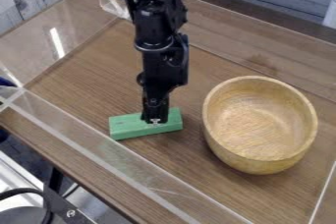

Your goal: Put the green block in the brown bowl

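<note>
The green block (145, 124) lay flat on the wooden table (92, 71), near its front edge and left of centre. The black gripper (155, 116) pointed straight down onto the block's top, its narrow fingertips pressed close together at the block; whether they actually clasped it could not be told. The brown bowl (262, 124) sat upright just to the right, apart from the block, toward the table's right edge.
</note>
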Robot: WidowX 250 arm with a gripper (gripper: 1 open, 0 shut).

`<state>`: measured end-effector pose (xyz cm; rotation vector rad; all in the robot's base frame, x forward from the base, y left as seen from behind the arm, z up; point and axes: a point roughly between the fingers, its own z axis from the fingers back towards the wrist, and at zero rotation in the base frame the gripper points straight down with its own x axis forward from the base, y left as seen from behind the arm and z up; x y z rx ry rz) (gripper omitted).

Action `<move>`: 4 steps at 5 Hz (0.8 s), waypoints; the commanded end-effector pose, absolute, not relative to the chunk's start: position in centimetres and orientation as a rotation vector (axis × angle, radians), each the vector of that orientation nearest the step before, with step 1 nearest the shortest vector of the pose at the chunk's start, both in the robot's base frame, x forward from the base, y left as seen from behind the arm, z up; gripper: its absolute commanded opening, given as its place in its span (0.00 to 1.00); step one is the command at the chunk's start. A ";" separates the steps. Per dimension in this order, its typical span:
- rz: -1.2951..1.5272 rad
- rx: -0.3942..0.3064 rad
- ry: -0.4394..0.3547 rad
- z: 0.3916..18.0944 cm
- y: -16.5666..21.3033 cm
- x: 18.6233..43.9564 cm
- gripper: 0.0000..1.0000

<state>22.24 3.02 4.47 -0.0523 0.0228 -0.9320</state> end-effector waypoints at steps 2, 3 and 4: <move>-0.930 -0.027 -0.022 5.3 3.2 23.6 0.00; -0.928 -0.028 -0.025 5.4 3.1 23.7 0.00; -0.926 -0.027 -0.029 5.5 3.1 23.8 0.00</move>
